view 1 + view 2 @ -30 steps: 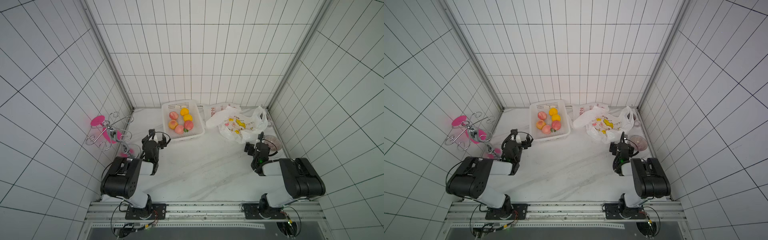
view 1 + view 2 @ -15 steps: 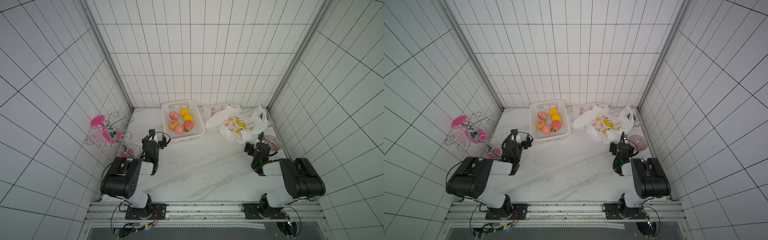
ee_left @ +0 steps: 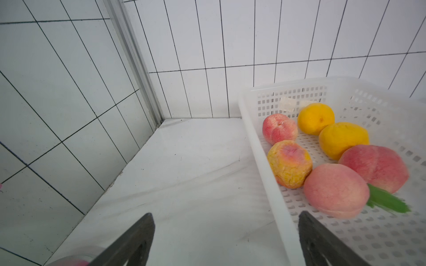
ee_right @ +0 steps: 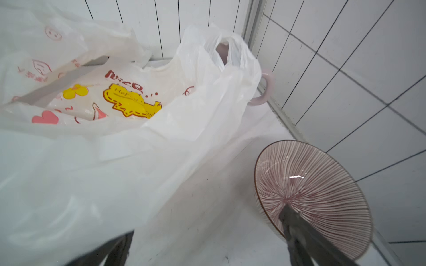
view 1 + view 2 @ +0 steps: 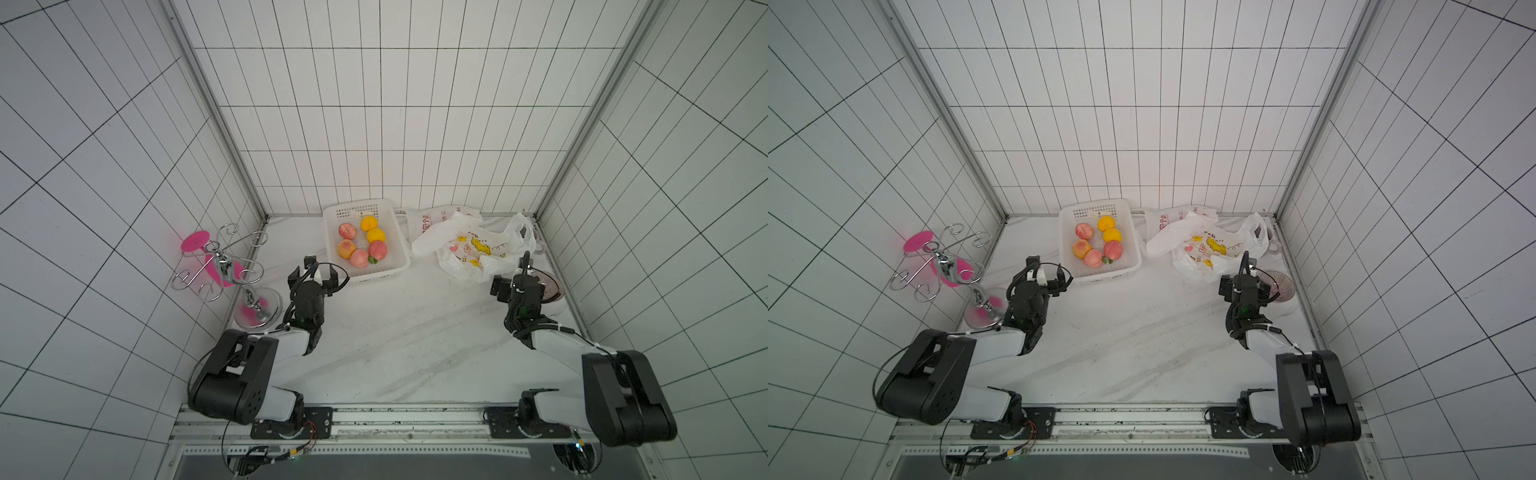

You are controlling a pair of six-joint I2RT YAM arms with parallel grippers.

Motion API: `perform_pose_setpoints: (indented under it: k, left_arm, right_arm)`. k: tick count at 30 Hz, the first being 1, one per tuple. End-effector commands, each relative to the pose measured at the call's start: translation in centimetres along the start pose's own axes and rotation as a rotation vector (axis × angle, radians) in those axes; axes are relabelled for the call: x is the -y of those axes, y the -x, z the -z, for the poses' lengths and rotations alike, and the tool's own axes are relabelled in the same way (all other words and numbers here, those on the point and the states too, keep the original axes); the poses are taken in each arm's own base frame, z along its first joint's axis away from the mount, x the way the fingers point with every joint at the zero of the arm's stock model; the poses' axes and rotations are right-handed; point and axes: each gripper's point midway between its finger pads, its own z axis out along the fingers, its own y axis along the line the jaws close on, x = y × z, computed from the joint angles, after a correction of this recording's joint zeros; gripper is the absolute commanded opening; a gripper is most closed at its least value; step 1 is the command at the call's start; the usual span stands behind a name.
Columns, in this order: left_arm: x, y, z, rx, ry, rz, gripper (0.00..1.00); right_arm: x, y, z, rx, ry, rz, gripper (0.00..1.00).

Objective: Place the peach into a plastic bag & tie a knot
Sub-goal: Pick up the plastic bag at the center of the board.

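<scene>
Left gripper [image 5: 313, 272], open and empty, sits beside the basket [image 5: 376, 277], likely staged for a peach [image 5: 359, 258]. Right gripper [image 5: 517, 286], open too, faces the plastic bag [image 5: 465, 249], presumably to spread it.

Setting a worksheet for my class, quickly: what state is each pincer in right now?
Left pincer: open, holding nothing, by the basket.
Right pincer: open, holding nothing, near the plastic bag.
</scene>
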Motion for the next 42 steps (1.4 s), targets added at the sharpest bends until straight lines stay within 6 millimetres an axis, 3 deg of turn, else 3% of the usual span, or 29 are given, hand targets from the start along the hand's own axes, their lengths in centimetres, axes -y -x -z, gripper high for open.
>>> perform_pose_setpoints:
  k: [1,4,6,8,13,19,21,23,29,33,42]
  left_arm:
    - [-0.5,2.6,0.4,-0.037,0.026,0.069,0.97]
    - [1.4,6.0,1.2,0.0,-0.104,0.098,0.98]
    - [1.6,7.7,1.8,-0.004,-0.129,0.156,0.98]
    - [1.4,8.8,2.2,-0.013,-0.132,0.247,0.98]
    - [0.6,9.5,2.4,-0.123,-0.175,0.591,0.98]
    - [5.6,13.1,3.4,-0.114,-0.406,0.399,0.96]
    - [6.9,13.3,3.8,-0.147,-0.445,0.352,0.94]
    - [8.1,13.2,4.2,-0.163,-0.468,0.313,0.93]
    - [11.9,11.6,5.0,-0.232,-0.525,0.215,0.88]
    - [13.7,10.5,5.3,-0.266,-0.566,0.197,0.87]
    - [16.0,9.5,6.3,-0.289,-0.654,0.185,0.86]
  right_arm:
    - [1.8,4.3,3.2,-0.048,-0.153,-0.114,0.99]
    - [0.3,5.0,5.2,-0.192,0.015,-0.23,0.99]
    - [-2.4,5.8,5.9,-0.234,0.247,-0.364,0.99]
    - [-4.0,6.0,6.8,-0.268,0.363,-0.456,0.96]
    - [-4.2,3.5,8.4,-0.432,0.346,-0.551,0.84]
    - [-2.7,2.8,12.0,-0.511,0.272,-0.466,0.84]
    - [-2.3,3.6,12.7,-0.488,0.255,-0.411,0.83]
    - [-3.1,4.9,12.3,-0.484,0.27,-0.364,0.83]
    - [-8.8,9.4,8.1,-0.46,0.327,-0.333,0.88]
    - [-12.7,11.6,2.6,-0.431,0.258,-0.344,0.99]
    - [-18.8,12.4,-11.0,-0.395,0.058,-0.487,0.99]
